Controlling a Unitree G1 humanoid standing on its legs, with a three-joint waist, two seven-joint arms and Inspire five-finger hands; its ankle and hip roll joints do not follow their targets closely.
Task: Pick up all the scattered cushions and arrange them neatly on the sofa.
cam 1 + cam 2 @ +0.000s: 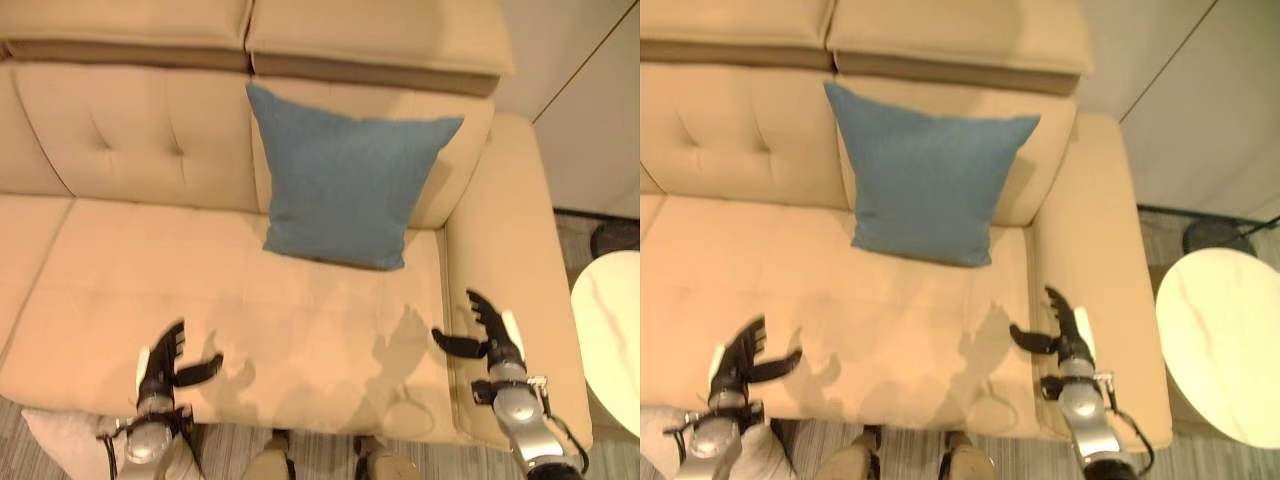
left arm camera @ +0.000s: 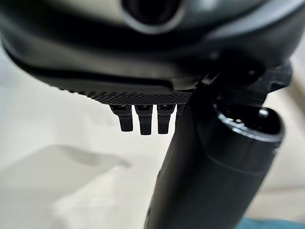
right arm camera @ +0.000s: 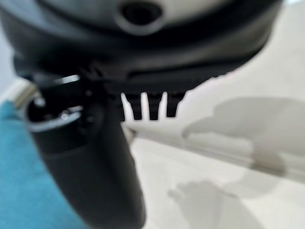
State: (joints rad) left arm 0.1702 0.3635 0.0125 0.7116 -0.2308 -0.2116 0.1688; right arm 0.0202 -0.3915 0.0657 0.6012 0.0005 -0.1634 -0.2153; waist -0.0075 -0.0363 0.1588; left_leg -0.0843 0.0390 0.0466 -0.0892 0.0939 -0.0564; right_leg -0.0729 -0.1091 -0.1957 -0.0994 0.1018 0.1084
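A pale cushion lies on the floor under the sofa's front left corner, just beside the left hand; part of it is cut off. That hand hangs over the front edge, fingers apart, empty. The blue cushion leans upright on the backrest, well apart from both hands. The right hand is spread open too, by the right armrest.
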